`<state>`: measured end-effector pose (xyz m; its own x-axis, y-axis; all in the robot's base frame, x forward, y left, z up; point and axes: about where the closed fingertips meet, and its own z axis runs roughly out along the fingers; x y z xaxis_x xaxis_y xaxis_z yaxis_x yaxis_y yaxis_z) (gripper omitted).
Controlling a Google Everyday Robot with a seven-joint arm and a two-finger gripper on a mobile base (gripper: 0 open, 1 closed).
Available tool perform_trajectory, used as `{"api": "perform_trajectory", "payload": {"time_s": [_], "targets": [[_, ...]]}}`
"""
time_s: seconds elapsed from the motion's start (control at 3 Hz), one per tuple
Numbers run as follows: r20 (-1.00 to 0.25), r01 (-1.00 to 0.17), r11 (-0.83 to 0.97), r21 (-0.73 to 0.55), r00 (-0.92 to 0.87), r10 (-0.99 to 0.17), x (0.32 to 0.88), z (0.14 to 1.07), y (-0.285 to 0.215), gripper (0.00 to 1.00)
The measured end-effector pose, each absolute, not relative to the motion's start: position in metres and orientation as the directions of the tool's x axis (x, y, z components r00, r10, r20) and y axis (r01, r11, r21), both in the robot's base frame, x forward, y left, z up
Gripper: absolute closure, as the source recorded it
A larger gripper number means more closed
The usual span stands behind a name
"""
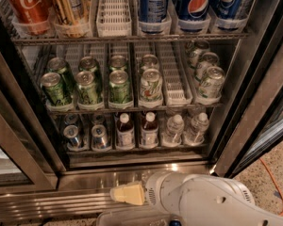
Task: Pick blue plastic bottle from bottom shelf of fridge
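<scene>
Bottle: the small blue plastic bottle with a white screw cap, dark brown drink and a pale bluish label (149, 130) stands upright. A second bottle that looks just the same (125, 132) stands just beside it on its left; either one seems to fit the task.
Where it is: at the front of the dark wire bottom shelf with a steel rail (137, 149), in the middle lanes.
How it will feel: likely light but full, so a bit heavy for its size. The thin sides may squash, and the label may be slippery.
Where to hold: around the middle, below the cap, squeezing gently.
Neighbours: clear water bottles (172, 130) on the right, silver cans (100, 136) on the left, all close by.
Fridge: the big steel drinks fridge (85, 204) is open.
Gripper: the cream-tipped gripper (127, 193) on the white arm is low in front of the fridge's base, well apart from the bottle. It holds nothing I can see, and I cannot tell how open it is.
</scene>
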<state>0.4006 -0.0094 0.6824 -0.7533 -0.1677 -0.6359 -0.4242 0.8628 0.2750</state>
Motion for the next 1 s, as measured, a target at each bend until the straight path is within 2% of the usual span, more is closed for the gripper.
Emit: {"api": "perform_trajectory", "payload": {"time_s": [0.67,1.0], "targets": [[-0.686,-0.334,0.894,0.299,-0.726,-0.041,0.422,0.683,-0.013,0.0],[-0.718,-0.251,0.922,0.294,-0.694,0.04,0.431,0.687,-0.04,0.0]]}}
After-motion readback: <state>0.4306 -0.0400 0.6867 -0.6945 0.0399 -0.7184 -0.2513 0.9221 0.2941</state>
